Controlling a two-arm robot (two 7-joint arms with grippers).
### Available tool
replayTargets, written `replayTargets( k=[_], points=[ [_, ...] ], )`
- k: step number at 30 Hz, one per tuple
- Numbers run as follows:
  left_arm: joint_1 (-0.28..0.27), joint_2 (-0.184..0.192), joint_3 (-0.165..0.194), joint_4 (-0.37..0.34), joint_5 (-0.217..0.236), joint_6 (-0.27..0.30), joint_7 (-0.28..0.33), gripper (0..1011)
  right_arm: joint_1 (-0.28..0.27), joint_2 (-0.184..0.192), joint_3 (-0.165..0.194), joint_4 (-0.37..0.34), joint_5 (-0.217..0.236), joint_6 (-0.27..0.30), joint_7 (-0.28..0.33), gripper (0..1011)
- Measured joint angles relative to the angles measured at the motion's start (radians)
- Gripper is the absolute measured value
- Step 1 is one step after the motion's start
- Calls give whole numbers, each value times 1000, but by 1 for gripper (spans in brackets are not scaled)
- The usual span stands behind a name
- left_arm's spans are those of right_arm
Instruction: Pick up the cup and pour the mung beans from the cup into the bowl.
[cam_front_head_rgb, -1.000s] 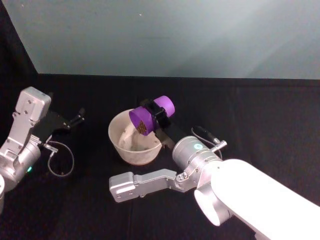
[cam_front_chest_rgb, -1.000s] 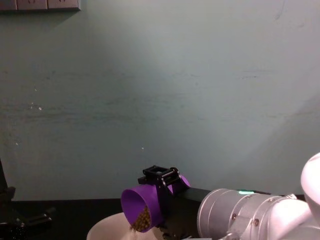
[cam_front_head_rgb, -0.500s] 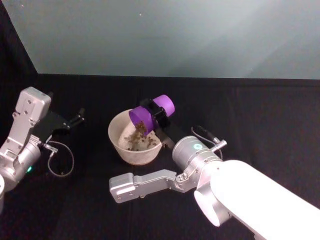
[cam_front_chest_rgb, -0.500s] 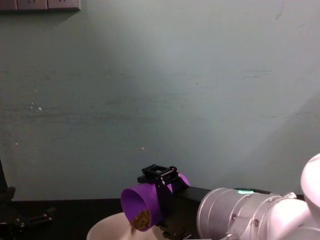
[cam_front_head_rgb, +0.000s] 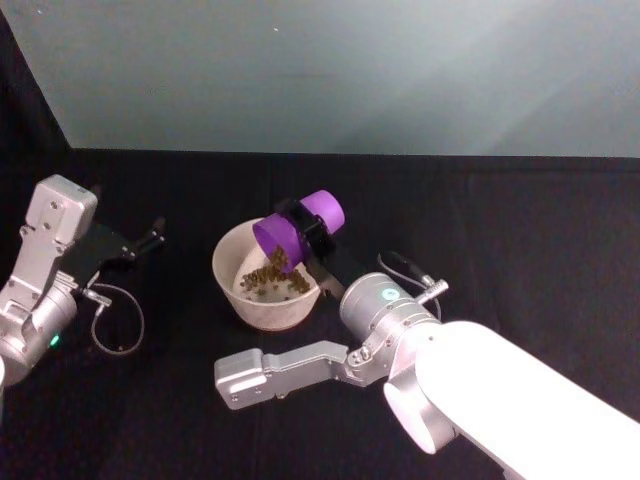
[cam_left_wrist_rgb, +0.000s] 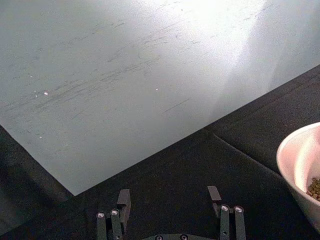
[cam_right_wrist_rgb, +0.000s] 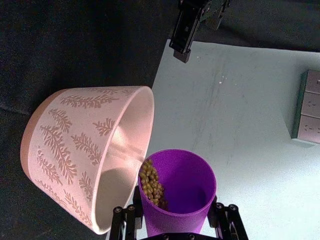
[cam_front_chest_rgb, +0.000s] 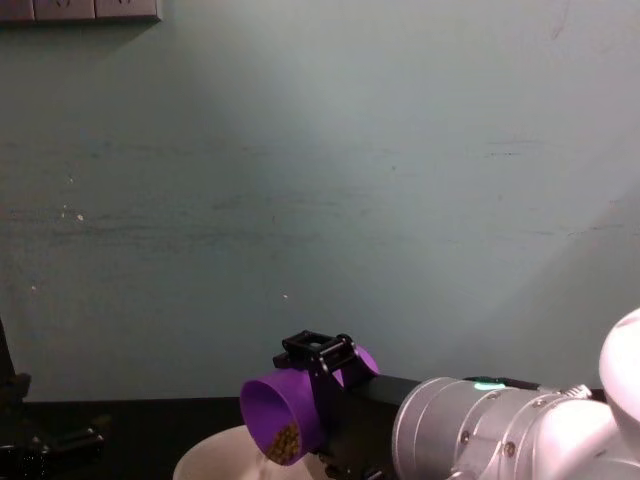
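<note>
Black-clothed table (cam_front_head_rgb: 500, 230); bowl (cam_front_head_rgb: 262, 312) on it

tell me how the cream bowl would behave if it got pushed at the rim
The bowl looks rigid, so it probably keeps its shape. Its base is narrower than its rim, so a push high up might rock it, though the mung beans in it add weight low down. On the black cloth it would likely drag rather than glide.
</note>
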Motion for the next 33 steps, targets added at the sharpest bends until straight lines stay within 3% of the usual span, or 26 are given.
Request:
replayTargets(
  k=[33],
  points=[
    [0,0,0,0,0,0,0,1000,-2,4,-13,-12,-42,3,13,717]
  ],
)
